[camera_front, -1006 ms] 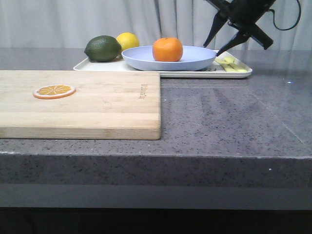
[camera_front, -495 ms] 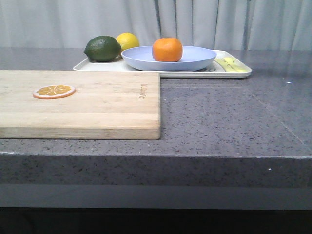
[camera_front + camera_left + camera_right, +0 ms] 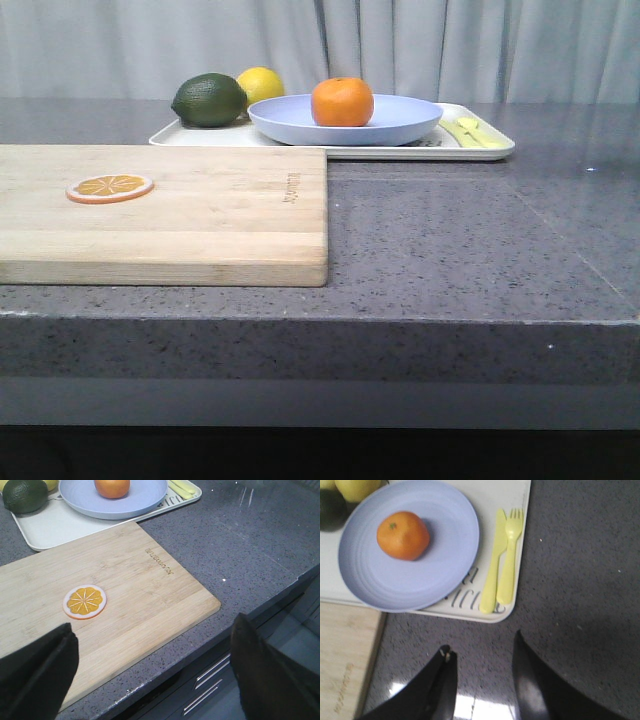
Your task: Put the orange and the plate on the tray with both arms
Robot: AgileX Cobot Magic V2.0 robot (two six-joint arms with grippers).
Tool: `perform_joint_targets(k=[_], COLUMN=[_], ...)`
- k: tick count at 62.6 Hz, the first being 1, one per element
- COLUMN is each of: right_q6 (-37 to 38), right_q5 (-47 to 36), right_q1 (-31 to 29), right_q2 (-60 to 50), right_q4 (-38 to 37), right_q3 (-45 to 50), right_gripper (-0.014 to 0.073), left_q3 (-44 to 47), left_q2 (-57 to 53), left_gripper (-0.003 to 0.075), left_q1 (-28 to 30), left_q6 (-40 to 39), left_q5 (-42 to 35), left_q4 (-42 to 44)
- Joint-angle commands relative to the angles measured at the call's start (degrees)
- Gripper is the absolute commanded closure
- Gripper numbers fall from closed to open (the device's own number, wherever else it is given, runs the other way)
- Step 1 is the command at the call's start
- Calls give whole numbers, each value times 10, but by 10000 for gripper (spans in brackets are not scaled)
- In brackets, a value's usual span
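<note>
Here, read from left to right across the front view: an orange slice lies flat on the wooden cutting board, which sits on the grey stone counter. Behind the board stands the tray, bearing at its left end a dark green fruit touching a lemon. Next comes the plate, resting on the tray, with the orange inside it, near the plate's centre. At the tray's right end lie a yellow knife and a yellow fork, side by side and just beside the plate's rim.

Neither arm appears in the front view. In the left wrist view the left gripper hangs above the near edge of the board, jaws wide apart and holding nothing. In the right wrist view the right gripper hovers over bare counter just off the tray's near edge, jaws likewise parted and empty.

Judged from this layout, both objects already rest on the tray and the task looks complete. The remaining risk lies in the grippers themselves: a low sweep of the right gripper could clip the tray's rim, shifting the tray and setting the round orange rolling across the shallow plate. The plate covers part of the tray's lettering and lies close to the near rim, so a hard nudge might slide it over the edge.
</note>
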Motion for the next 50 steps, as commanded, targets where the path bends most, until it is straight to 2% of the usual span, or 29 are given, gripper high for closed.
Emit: perform_joint_targets(k=[1, 15, 26, 41, 50], right_q6=[-28, -42, -97, -106, -106], right_q5=[5, -106, -176, -254, -282], right_q1=[2, 2, 2, 2, 2], right_q2=[-73, -214, -343, -538, -644], right_q4=[-16, -18, -18, -18, -18], right_q3=[49, 278, 433, 626, 707], right_gripper=[293, 294, 294, 294, 294], left_q3=[-14, -14, -14, -14, -14], left_q2=[2, 2, 2, 2, 2], left_gripper=[120, 120, 120, 120, 120], left_q1=[2, 2, 2, 2, 2], left_q6=[-6, -6, -6, -6, -6], left_q5=[-41, -41, -41, -41, -42], left_q4=[-4, -4, -4, -4, -4])
